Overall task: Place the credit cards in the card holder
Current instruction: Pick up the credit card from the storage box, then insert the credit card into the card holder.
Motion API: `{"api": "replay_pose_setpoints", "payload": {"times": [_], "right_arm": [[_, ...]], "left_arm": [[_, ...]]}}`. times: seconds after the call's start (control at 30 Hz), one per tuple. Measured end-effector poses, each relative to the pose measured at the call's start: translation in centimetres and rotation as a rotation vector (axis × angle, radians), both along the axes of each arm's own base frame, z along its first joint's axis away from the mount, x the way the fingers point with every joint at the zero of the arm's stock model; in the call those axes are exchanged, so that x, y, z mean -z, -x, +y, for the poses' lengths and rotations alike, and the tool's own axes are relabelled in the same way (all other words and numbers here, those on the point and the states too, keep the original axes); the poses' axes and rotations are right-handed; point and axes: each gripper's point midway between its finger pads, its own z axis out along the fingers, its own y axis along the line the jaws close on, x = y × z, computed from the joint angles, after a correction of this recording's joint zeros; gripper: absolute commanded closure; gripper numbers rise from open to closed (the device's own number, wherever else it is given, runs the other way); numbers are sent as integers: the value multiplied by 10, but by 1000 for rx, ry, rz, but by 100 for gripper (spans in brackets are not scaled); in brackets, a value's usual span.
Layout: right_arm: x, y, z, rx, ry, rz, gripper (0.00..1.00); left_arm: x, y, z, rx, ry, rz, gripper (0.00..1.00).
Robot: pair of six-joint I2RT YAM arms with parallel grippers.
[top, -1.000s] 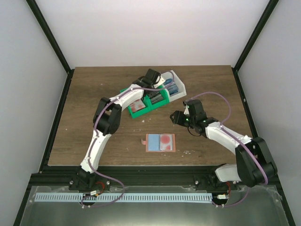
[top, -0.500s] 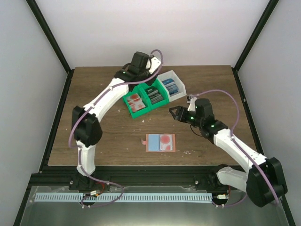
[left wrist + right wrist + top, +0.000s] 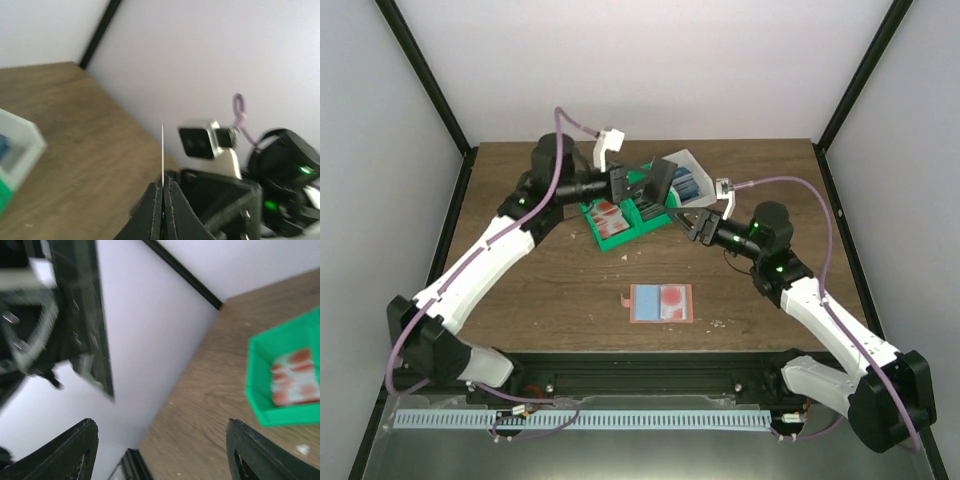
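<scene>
The salmon-orange card holder (image 3: 661, 302) lies open and flat on the table, with a blue and red face showing inside it. My left gripper (image 3: 638, 187) is shut on a dark credit card (image 3: 660, 184) and holds it in the air above the bins. In the left wrist view the card (image 3: 162, 150) shows edge-on between the closed fingertips of that gripper (image 3: 163, 186). My right gripper (image 3: 692, 226) is open and empty, just right of the card and facing it. In the right wrist view the card (image 3: 97, 315) hangs at the upper left, beyond the open right gripper (image 3: 167, 447).
A green bin (image 3: 632, 226) holds red-and-white cards (image 3: 609, 213), also seen in the right wrist view (image 3: 295, 377). A white bin (image 3: 699, 171) behind it holds blue cards (image 3: 688, 184). A black frame runs along the table's edges.
My left arm has risen above the bins and lifted a dark card, pointing it rightward. My right gripper has moved up and left toward the card.
</scene>
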Motion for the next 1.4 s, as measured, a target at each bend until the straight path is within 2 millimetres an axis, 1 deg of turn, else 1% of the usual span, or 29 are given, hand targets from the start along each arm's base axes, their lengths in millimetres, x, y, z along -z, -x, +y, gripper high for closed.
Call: {"api": "replay_pose_setpoints", "payload": {"times": [0.07,0.17,0.2,0.27,0.33,0.4,0.53,0.6,0.63,0.67,0.7,0.73,0.77,0.83,0.87,0.93,0.97,1.0,1.07,1.1,1.13,1.2,1.27,1.33,1.4], "right_arm": [[-23,7,4,-45,-52,-44,29],[-46,19,7,-105,-111,-91,31],[-52,24,8,-126,-127,-99,33],[-60,31,10,-165,-155,-104,41],[-64,36,11,-195,-173,-100,51],[-68,41,13,-228,-192,-97,64],[-69,46,16,-271,-215,-74,84],[-67,46,18,-291,-227,-50,95],[-66,46,18,-297,-228,-50,99],[-66,46,19,-304,-232,-46,99],[-65,47,19,-312,-237,-41,99],[-65,48,19,-316,-238,-37,99],[-63,48,20,-316,-235,-28,99],[-54,45,20,-306,-221,-5,100],[-47,43,20,-295,-209,11,99],[-30,40,19,-267,-177,45,100],[-18,39,18,-250,-157,66,100],[-5,39,16,-234,-134,93,100],[24,41,12,-205,-84,147,100],[44,43,9,-187,-50,187,100],[58,45,7,-177,-26,214,99],[92,52,2,-158,28,287,99],[124,61,-3,-152,74,365,100],[150,71,-7,-153,106,430,99],[166,76,-9,-155,125,473,100]], "left_arm": [[-3,22,1,55,83,68,100],[-2,49,2,140,190,179,100],[0,54,2,160,213,210,100],[4,62,1,200,260,269,100],[7,68,1,227,288,312,100],[9,72,0,246,308,340,100],[8,77,1,270,335,369,100],[6,79,2,276,343,369,100],[5,80,2,278,347,371,100],[6,80,2,277,347,373,100],[9,79,3,274,346,378,96],[13,78,3,267,342,388,89],[16,78,3,262,336,391,80],[23,77,4,246,313,384,59],[28,75,5,222,296,387,53],[46,69,11,134,237,385,46],[51,68,13,117,221,380,45],[60,66,18,75,195,374,44],[89,67,28,4,128,384,43],[107,69,32,-28,91,398,43],[124,71,35,-52,54,417,43],[169,82,36,-91,-46,467,45],[205,100,32,-92,-136,510,51],[234,116,28,-82,-205,540,58],[257,126,28,-88,-259,559,64]]}}
